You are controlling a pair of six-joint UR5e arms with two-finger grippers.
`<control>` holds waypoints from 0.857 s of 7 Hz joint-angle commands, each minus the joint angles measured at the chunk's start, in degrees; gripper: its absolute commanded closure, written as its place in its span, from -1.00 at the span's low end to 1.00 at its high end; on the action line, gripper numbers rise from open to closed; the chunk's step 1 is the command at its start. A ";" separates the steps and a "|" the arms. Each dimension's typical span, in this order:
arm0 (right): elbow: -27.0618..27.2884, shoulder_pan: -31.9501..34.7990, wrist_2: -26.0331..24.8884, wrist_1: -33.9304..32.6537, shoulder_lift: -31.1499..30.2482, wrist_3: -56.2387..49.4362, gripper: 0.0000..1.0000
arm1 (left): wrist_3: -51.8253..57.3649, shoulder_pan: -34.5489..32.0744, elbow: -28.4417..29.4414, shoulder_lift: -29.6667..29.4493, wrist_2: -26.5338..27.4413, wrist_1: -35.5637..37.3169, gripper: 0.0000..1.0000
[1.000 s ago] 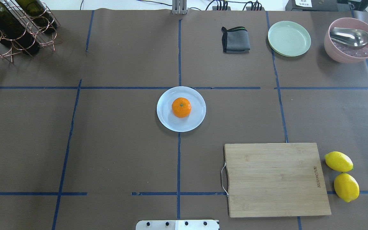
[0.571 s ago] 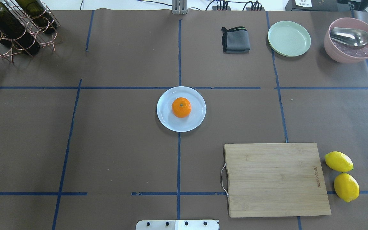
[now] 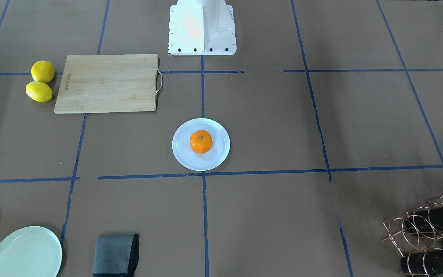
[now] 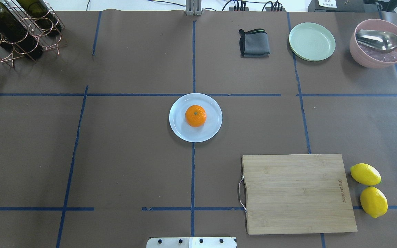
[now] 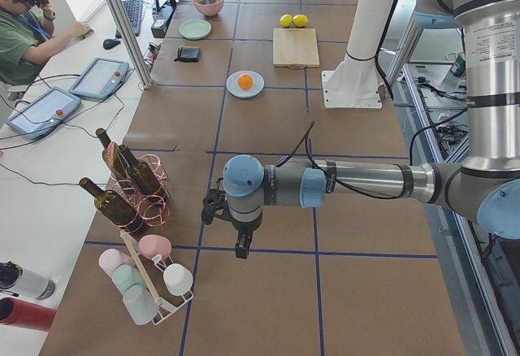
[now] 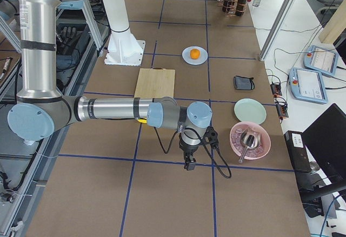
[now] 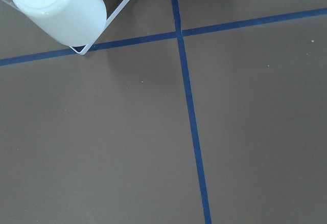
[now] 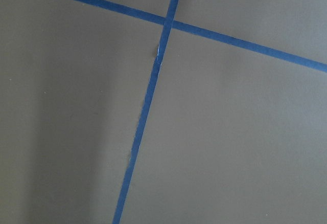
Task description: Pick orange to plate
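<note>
The orange (image 4: 195, 115) sits upright in the middle of the pale bluish-white plate (image 4: 177, 128) at the table's center; the front-facing view shows the same orange (image 3: 201, 141) on the plate (image 3: 181, 154). Neither gripper is near it. My left gripper (image 5: 242, 250) hangs over the table's far left end, seen only in the left side view. My right gripper (image 6: 190, 165) hangs over the far right end, seen only in the right side view. Both are open. The right wrist view shows only brown paper and blue tape; the left also shows a white cup on a rack.
A bamboo cutting board (image 4: 296, 193) lies front right with two lemons (image 4: 369, 189) beside it. At the back are a grey cloth (image 4: 254, 43), a pale green plate (image 4: 312, 41), a pink bowl with a ladle (image 4: 377, 43) and a bottle rack (image 4: 16, 27). A white cup (image 7: 59, 6) on a rack lies below the left wrist.
</note>
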 commanded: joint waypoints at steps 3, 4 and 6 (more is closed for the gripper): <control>-0.40 0.00 0.89 0.18 -0.06 0.19 -1.00 | 0.00 -0.08 -0.60 0.79 0.00 0.00 -1.00; -0.40 0.00 0.89 0.18 -0.06 0.27 -1.00 | 0.00 -0.08 -0.43 0.88 0.00 0.00 -1.00; -0.49 0.00 2.20 0.18 -0.06 0.36 -1.00 | 0.00 -0.08 -0.43 1.32 0.00 0.00 -1.00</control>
